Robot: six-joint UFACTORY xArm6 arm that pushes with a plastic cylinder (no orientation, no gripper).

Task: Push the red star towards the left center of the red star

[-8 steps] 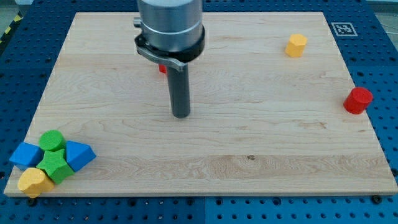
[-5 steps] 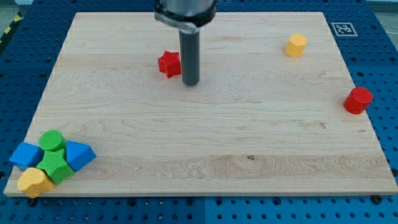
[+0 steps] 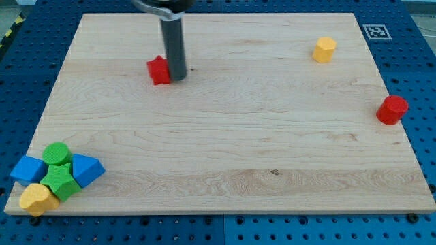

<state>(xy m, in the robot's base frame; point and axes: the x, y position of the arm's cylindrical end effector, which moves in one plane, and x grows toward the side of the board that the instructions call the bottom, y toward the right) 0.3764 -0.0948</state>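
The red star point(image 3: 158, 70) lies on the wooden board point(image 3: 225, 136) in the upper left part of the view. My dark rod comes down from the view's top, and my tip point(image 3: 177, 77) rests against the star's right side. The rod hides the star's right edge.
A yellow hexagonal block point(image 3: 325, 49) sits at the upper right. A red cylinder point(image 3: 392, 109) stands at the right edge. At the bottom left corner is a cluster: a green cylinder point(image 3: 57, 154), a green star-like block point(image 3: 60, 181), two blue blocks point(image 3: 28, 169) point(image 3: 86, 169) and a yellow block point(image 3: 37, 198).
My tip moved up the view, then left against the star's right side. The star slid left by about 40 pixels.
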